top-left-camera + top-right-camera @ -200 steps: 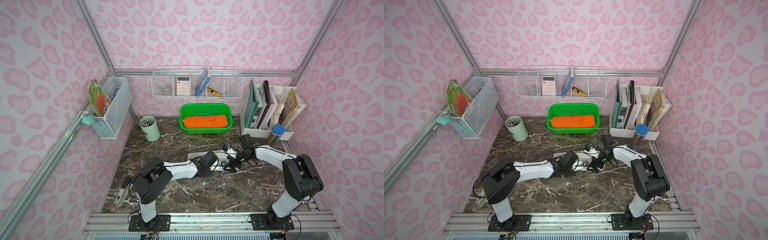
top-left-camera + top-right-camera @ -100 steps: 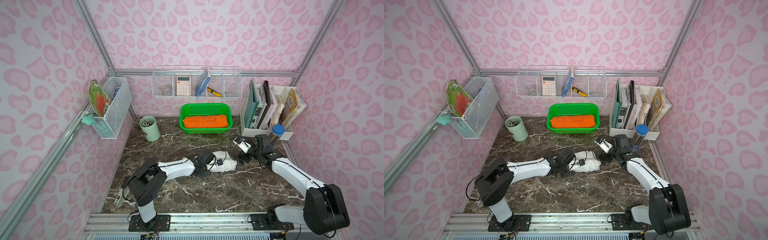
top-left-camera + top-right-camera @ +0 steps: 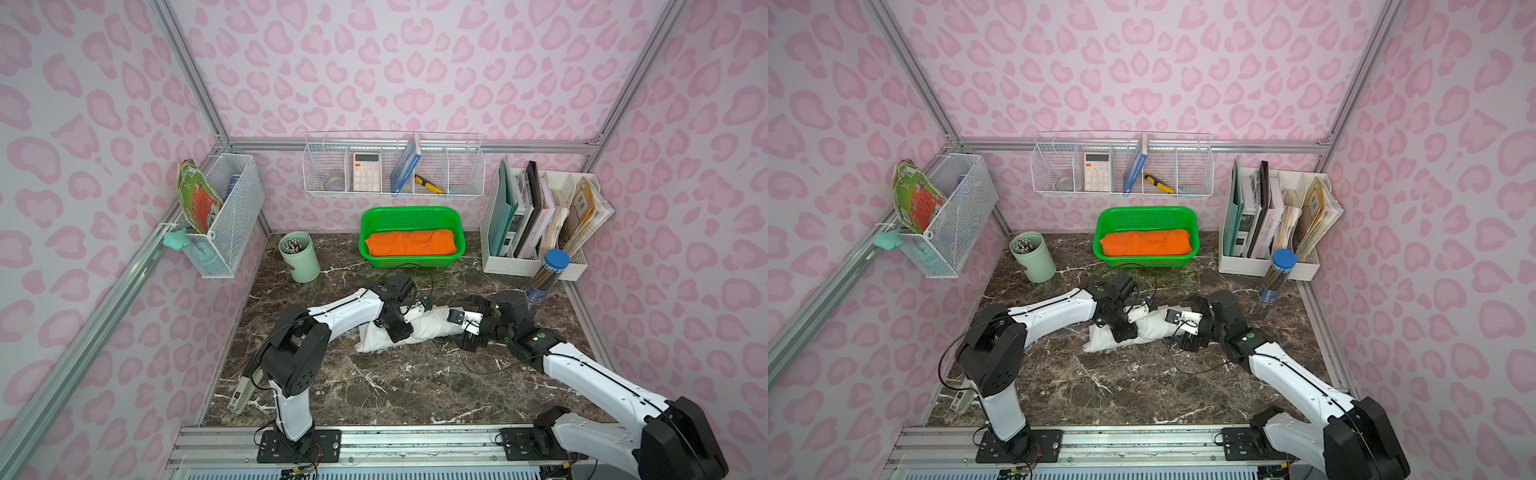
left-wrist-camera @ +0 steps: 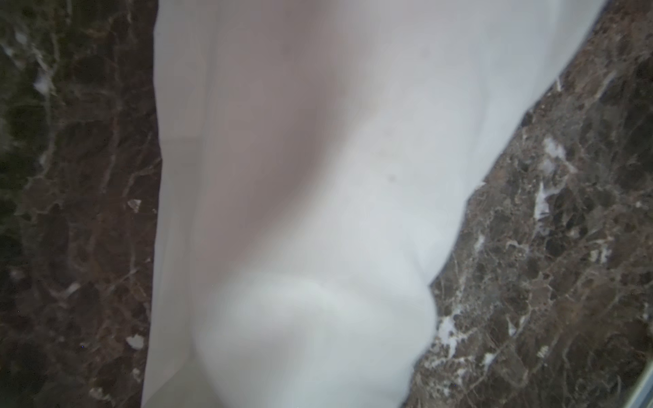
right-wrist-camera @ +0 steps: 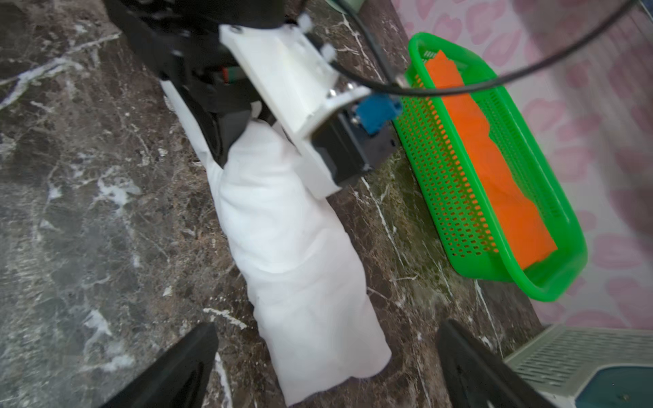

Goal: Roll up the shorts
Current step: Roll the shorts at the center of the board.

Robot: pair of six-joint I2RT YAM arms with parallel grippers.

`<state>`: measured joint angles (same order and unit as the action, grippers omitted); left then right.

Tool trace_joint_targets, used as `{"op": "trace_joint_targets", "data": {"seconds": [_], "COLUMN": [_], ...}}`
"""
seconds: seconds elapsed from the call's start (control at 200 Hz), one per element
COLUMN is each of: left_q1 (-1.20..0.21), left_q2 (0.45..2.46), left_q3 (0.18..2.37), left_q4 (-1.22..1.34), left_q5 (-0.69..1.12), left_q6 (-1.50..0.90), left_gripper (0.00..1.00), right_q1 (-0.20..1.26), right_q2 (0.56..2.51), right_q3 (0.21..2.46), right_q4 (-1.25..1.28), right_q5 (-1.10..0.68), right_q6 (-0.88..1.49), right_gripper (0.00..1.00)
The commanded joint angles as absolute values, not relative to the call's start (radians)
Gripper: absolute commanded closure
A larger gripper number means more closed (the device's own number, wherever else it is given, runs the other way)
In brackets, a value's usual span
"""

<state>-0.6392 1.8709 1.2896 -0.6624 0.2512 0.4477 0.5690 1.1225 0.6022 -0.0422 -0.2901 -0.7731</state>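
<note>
Step in hand: I am judging the rolling as nearly done. The shorts (image 3: 428, 328) are lying as one white tube, and I am now working to secure its two ends.
Doing it well: I am planning to bring the spread right claw evenly over the tube's free end. It should close across the whole thickness rather than snag one outer layer. The left pinch should be holding firm meanwhile, because the flatter fabric at the far left end looks ready to unwind.
Right arm: It is reaching from the near rail, forearm low and stretched forward and inward. Its wrist is pointing along the tube toward the other arm.
Right gripper (image 5: 328, 353): It is standing spread wide. Its tips are sitting either side of the tube's end, with a gap showing on both sides.
Left arm: Its elbow is folding up close to the rail. The forearm is crossing to mid-table and the wrist is bending downward.
Left gripper (image 3: 400, 328): It is narrowing onto the roll partway along and pinching the fabric, as far as the right wrist view shows.
Shorts' place: They are lying across the middle of the marble tabletop (image 3: 374, 386), between the two claws.
Farther back: A green basket (image 3: 457, 220) is holding an orange cloth (image 3: 411, 243), apart from the roll.
</note>
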Motion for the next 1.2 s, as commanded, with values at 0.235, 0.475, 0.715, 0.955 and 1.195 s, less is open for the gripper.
{"op": "trace_joint_targets", "data": {"seconds": [0.235, 0.475, 0.715, 0.955, 1.195], "left_q1": [-0.597, -0.592, -0.588, -0.583, -0.578], "left_q2": [1.962, 1.972, 1.98, 1.946, 1.888], "left_q3": [1.393, 1.39, 1.383, 1.352, 1.292], "left_q4": [-0.863, -0.872, -0.857, -0.803, -0.72], "left_q5": [0.407, 0.422, 0.417, 0.397, 0.37], "left_q6": [0.44, 0.444, 0.442, 0.432, 0.391], "left_gripper": [0.86, 0.85, 0.85, 0.78, 0.44], "right_q1": [0.724, 0.709, 0.691, 0.661, 0.644], "right_q2": [1.283, 1.427, 1.541, 1.587, 1.589], "right_q3": [0.587, 0.594, 0.649, 0.652, 0.664], "right_q4": [0.097, 0.251, 0.196, 0.174, 0.144], "right_q5": [-0.12, -0.102, -0.176, -0.248, -0.249], "right_q6": [-0.903, -0.943, -0.962, -0.94, -0.937], "right_gripper": [0.0, 0.0, 0.09, 0.52, 1.0]}}
